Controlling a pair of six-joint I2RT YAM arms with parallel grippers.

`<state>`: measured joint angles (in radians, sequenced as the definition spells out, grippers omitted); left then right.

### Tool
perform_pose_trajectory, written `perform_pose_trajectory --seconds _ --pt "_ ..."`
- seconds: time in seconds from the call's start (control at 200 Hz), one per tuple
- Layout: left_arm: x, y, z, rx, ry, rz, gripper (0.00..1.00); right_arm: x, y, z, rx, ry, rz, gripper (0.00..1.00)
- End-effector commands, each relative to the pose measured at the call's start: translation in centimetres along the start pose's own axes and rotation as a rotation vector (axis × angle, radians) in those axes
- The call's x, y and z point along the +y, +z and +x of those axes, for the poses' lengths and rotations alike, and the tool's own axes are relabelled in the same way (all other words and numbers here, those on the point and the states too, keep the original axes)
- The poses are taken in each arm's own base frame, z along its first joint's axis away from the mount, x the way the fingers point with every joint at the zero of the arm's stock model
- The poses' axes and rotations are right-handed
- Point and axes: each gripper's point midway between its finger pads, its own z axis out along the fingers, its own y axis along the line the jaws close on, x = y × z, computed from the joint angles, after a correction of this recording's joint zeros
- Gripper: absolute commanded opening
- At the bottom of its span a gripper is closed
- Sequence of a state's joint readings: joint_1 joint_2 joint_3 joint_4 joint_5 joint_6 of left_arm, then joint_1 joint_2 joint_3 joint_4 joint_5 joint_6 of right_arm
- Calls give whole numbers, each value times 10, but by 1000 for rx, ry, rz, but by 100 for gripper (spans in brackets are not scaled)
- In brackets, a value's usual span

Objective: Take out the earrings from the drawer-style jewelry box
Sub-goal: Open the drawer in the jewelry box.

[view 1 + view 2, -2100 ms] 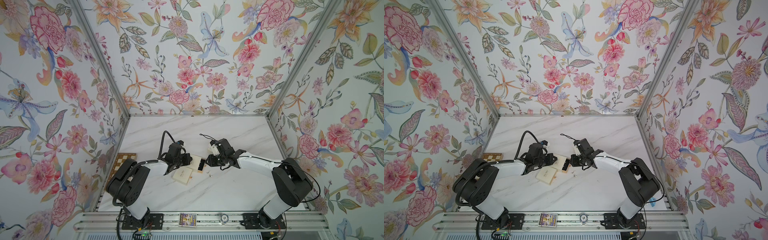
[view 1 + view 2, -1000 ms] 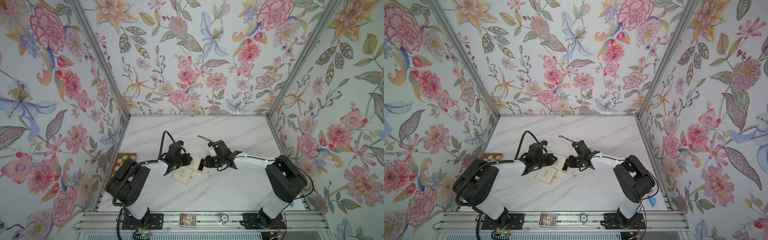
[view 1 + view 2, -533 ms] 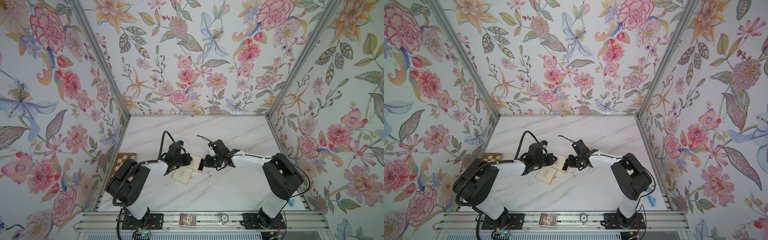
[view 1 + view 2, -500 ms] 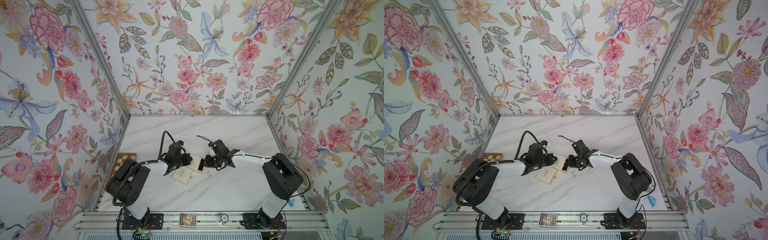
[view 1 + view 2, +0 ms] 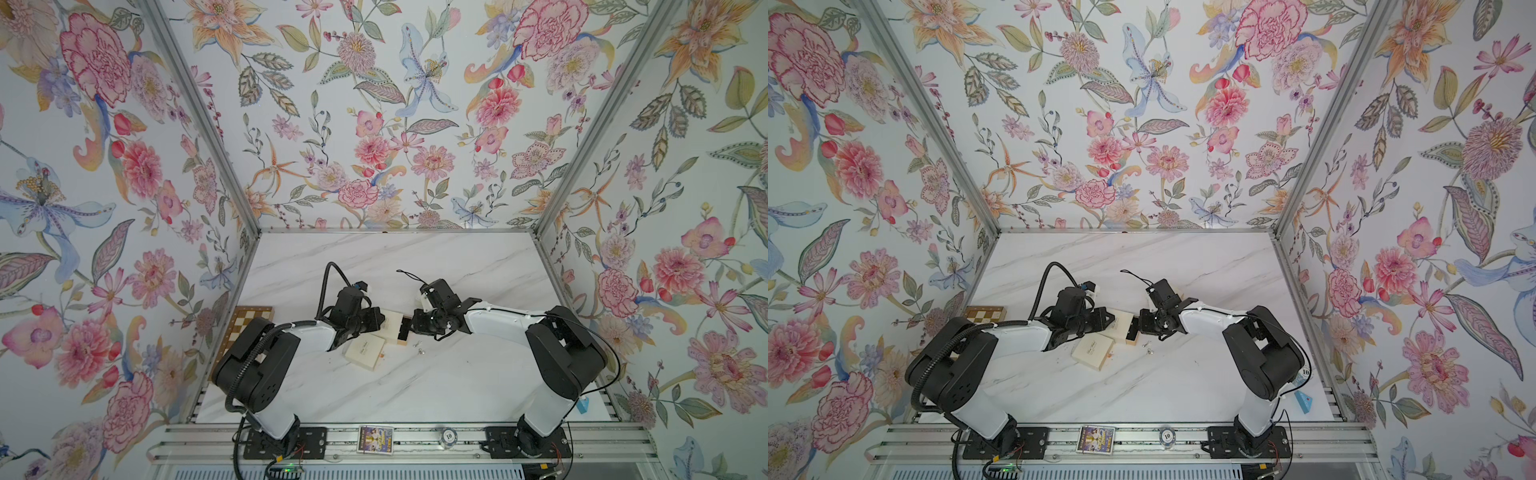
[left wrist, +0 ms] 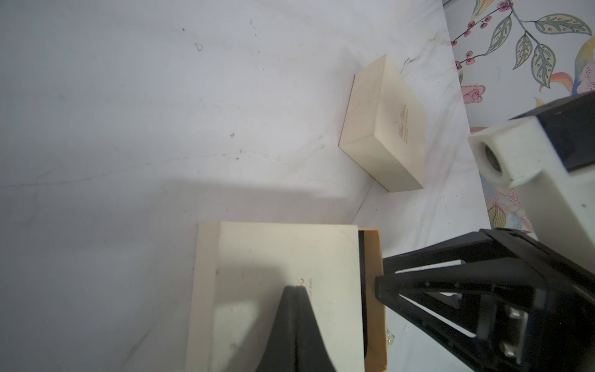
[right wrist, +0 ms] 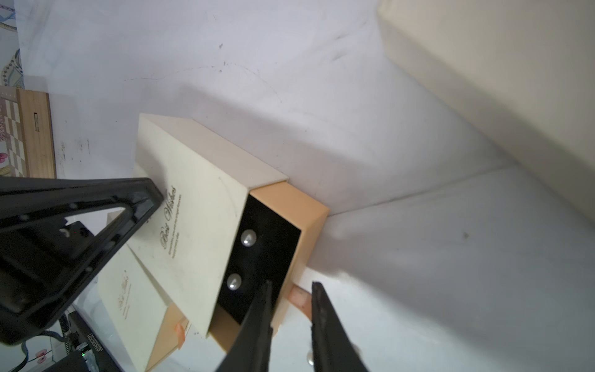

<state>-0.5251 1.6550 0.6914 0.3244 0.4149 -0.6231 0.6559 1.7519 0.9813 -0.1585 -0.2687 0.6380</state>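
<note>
At the front wall of the part-open drawer: right gripper, jaws narrowly parted astride wall and pull tab, grip undeterminable. Inside, two pearl earrings on black insert. Left gripper clenched, tips pressing cream box sleeve. Loose earrings on marble table beside drawer.

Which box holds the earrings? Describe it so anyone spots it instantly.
Look at the middle of the marble table. The jewelry box sits under the left gripper; unlike the cream box beside it, its tan drawer is out, showing two pearl earrings.
</note>
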Motion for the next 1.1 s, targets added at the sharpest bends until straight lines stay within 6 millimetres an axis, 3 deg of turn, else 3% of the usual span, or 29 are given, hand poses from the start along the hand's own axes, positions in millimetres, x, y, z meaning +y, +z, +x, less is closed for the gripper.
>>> perform_pose_trajectory --seconds 0.0,0.17,0.53,0.711,1.096 --pt "18 1 25 67 -23 -66 0 -23 -4 9 13 41 78 23" --pt "19 2 26 71 -24 -65 0 -28 -5 9 11 51 83 22" --pt "19 3 25 69 -26 -63 0 -11 -17 0 -44 35 -32 24" --pt "18 4 25 71 -27 -60 0 -13 -23 -4 -76 69 -86 24" --pt "18 4 25 70 -28 -58 0 -9 -19 -3 -59 88 -133 21"
